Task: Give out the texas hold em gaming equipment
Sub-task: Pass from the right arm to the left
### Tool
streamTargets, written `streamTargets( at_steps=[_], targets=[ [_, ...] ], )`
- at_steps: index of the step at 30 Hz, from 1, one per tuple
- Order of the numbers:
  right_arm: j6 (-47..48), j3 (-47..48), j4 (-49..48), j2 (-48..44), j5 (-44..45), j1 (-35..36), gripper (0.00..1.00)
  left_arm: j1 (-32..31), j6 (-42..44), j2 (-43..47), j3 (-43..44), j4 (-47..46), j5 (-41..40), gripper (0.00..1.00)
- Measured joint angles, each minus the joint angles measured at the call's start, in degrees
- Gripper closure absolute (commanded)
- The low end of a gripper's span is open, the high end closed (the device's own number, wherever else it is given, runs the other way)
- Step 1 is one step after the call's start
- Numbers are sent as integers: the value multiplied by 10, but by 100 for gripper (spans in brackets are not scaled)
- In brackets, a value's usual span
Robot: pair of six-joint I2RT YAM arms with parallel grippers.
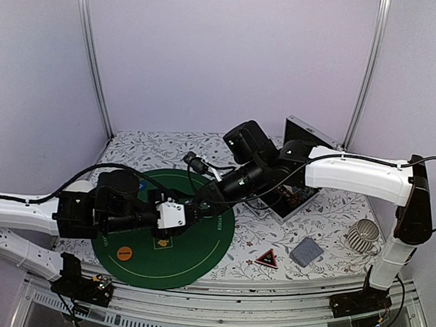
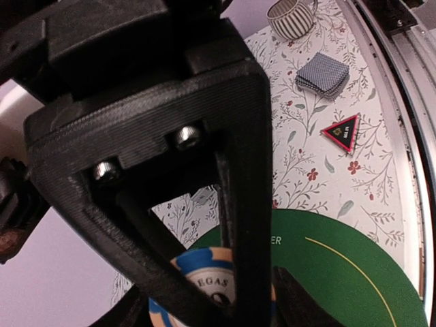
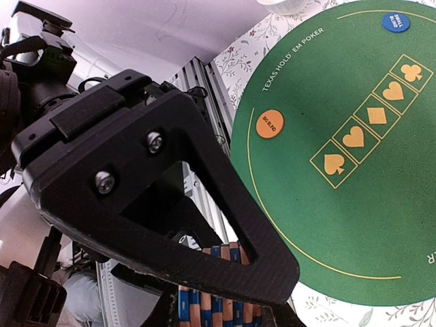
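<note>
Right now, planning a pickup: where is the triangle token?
Top view, right side: the triangle token lies between the green mat and the card stack.

The round mat [image 1: 192, 253] is deep green, with thin yellow lines, pale lettering and a row of yellow-outlined boxes holding orange-yellow card suits. One disc [image 3: 269, 124] is orange with dark lettering, and a second disc [image 3: 396, 22] is blue with white lettering. The chips [image 3: 214, 310] are striped blue and orange. The tablecloth [image 1: 332, 212] is white, patterned with grey leaves and small red flowers. The triangle token [image 2: 342, 131] is black with a red edge. The cards [image 2: 322, 73] carry a fine grey-blue check. The cup [image 2: 289, 17] is white with dark vertical stripes.
</note>
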State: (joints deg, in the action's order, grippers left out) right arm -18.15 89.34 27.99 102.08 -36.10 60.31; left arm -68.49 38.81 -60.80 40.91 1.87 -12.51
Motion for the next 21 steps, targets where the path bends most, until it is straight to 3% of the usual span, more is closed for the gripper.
streamTargets(
  at_steps=[2, 6, 12, 13, 14, 16, 17, 21],
  targets=[
    [0, -2, -1, 0, 1, 0, 98, 0, -3, 0, 0, -2, 2, 50],
    [0, -1, -4, 0, -1, 0, 98, 1, -9, 3, 0, -10, 13, 73],
    [1, 0, -11, 0, 0, 0, 98, 4, -9, 8, 0, -8, 21, 98],
    [1, 0, -10, 0, 0, 0, 98, 5, -9, 8, 0, -8, 23, 97],
    [0, 0, -10, 0, 0, 0, 98, 5, -9, 8, 0, -8, 24, 87],
    [0, 0, -10, 0, 0, 0, 98, 6, -9, 8, 0, -7, 25, 56],
    [0, 0, -10, 0, 0, 0, 98, 6, -9, 8, 0, -7, 26, 51],
    [-3, 1, -11, 0, 0, 0, 98, 7, -2, 8, 0, -7, 23, 48]
  ],
)
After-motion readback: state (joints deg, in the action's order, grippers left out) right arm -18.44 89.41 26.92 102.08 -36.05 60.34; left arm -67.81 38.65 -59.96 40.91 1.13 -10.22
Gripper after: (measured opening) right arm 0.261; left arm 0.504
